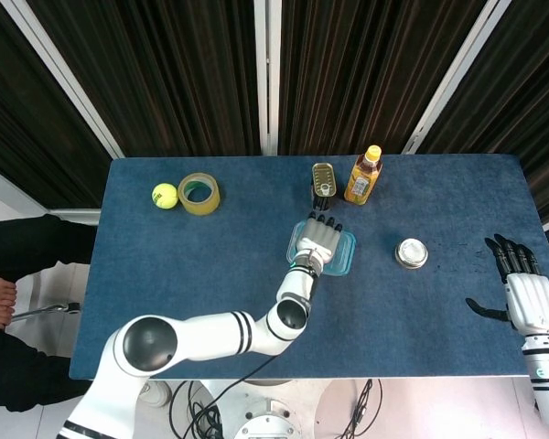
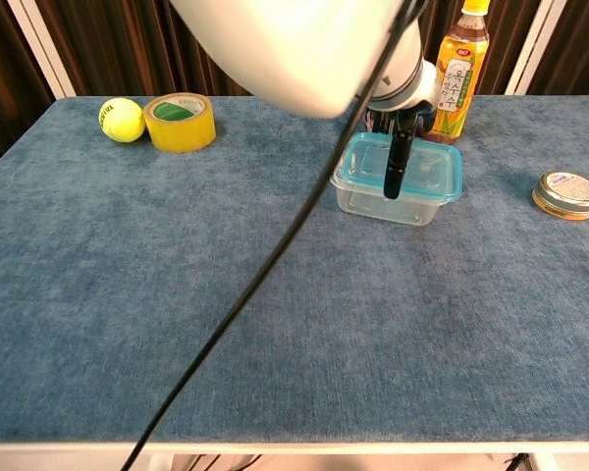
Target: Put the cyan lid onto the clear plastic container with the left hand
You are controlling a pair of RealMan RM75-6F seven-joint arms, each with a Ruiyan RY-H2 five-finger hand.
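The cyan lid [image 2: 434, 175] lies on top of the clear plastic container [image 2: 393, 208] near the table's middle, just in front of the bottle. My left hand [image 1: 318, 240] lies flat over the lid [image 1: 345, 252] with its fingers stretched toward the far side; it grips nothing. In the chest view one dark finger [image 2: 398, 167] points down onto the lid, and the arm hides the rest of the hand. My right hand [image 1: 528, 294] rests at the table's right edge with its fingers spread, holding nothing.
A tennis ball [image 1: 165, 196] and a yellow tape roll [image 1: 199, 193] sit at the far left. A tin can [image 1: 324, 180] and an orange-capped bottle [image 1: 363, 176] stand right behind the container. A round tin [image 1: 411, 253] lies to its right.
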